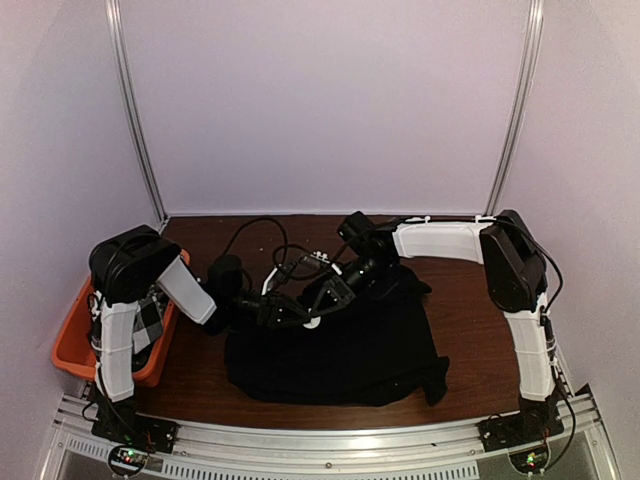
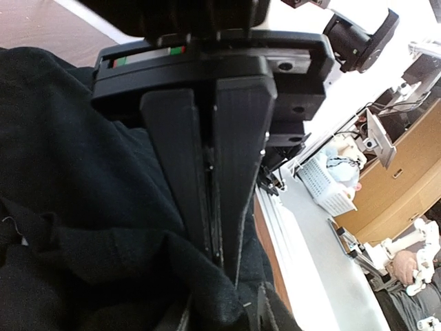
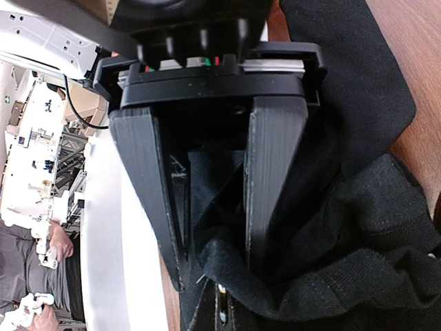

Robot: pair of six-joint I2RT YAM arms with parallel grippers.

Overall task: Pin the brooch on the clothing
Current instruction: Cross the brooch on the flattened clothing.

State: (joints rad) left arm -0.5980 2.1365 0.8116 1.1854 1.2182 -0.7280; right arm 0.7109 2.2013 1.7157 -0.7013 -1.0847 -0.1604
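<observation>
Between the fingers of the left hand [image 2: 222, 265] there is only a thin slit: they are drawn narrow and nip a raised fold of the clothing [image 2: 76, 172], with the black cloth bunching up round their tips. Facing it, the right hand [image 3: 217, 269] has its fingers either side of a thicker, hemmed fold of the same shirt and is closed onto it.

From above, both hands meet over the far part of the shirt, around the middle of the counter [image 1: 470, 300]. The rest of the garment spreads from them toward the near edge, a little right of centre, rumpled and partly doubled on itself. Just under where the hands meet is what may be the brooch [image 1: 312, 322], a pale speck too small to be sure of. At the left edge an orange bin [image 1: 68, 352] holds a checked cloth [image 1: 150, 322].

The shirt looks light, soft and quite limp. It will sag, crease and slide through a loose pinch, and it gives a pin nothing firm to push against. My judgement is that it is best taken by a short fold of a single layer, held taut between the two hands, so the pin meets stretched cloth and not a wad. The brooch should be small, stiff and sharp at the pin, so it is better held by its body.
</observation>
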